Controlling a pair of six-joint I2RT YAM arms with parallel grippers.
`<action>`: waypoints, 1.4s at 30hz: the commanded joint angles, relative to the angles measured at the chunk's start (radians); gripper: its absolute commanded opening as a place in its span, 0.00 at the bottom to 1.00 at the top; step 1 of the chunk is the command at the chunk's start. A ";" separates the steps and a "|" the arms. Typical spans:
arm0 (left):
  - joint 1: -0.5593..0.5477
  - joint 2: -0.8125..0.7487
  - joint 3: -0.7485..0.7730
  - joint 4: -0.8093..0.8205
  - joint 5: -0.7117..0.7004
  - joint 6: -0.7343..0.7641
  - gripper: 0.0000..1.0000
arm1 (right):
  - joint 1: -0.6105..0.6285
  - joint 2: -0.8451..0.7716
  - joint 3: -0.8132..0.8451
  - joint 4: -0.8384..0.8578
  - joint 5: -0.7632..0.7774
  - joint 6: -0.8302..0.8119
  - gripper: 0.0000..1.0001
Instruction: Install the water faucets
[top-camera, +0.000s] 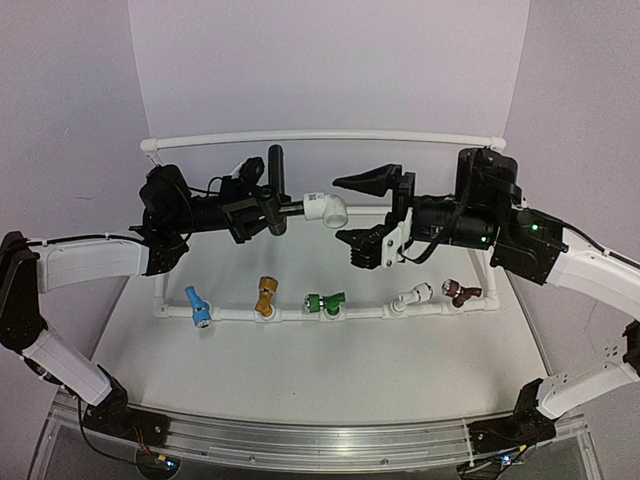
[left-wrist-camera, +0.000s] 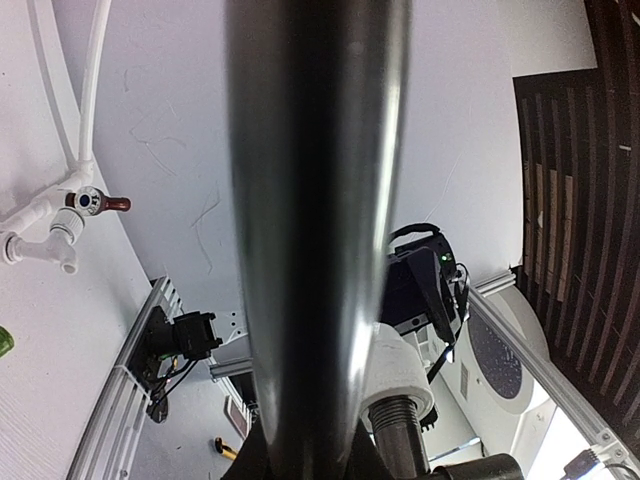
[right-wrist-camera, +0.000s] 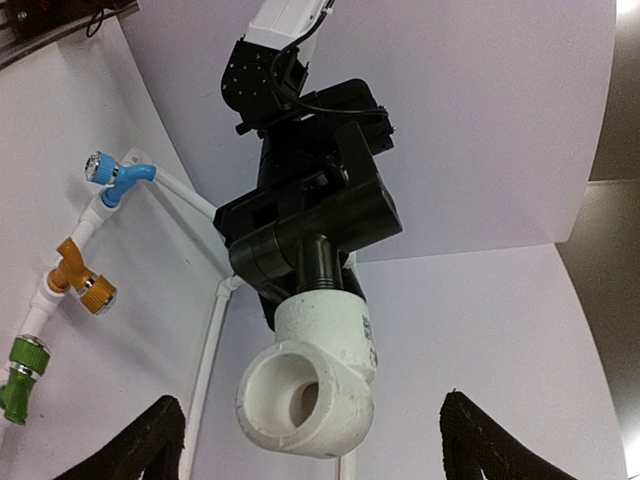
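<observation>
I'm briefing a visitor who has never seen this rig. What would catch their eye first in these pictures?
In mid-air above the middle of the table, the left gripper holds a dark faucet with a white pipe fitting on its end. The fitting points at the right gripper, which is open wide just in front of it. Nearer the arms, a row of coloured faucets sits on the white pipe frame: blue, orange, green, white and brown.

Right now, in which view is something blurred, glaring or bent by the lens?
Left wrist: the faucet fills the middle, too close to be sharp, with pale glare streaks along it; the bottom right corner is washed out. Right wrist: the fitting is sharp and evenly lit. Top external: soft, even light, weak shadows; the near rail looks bowed by the lens.
</observation>
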 joint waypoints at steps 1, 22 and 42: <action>-0.005 -0.020 0.038 0.071 0.015 0.005 0.00 | 0.016 0.032 0.005 0.109 0.044 -0.060 0.72; -0.011 -0.075 0.064 -0.205 0.051 0.301 0.00 | 0.020 0.105 0.212 -0.013 0.096 0.360 0.45; -0.010 -0.012 0.072 -0.011 0.089 0.072 0.00 | 0.119 -0.040 0.057 -0.147 0.054 0.031 0.78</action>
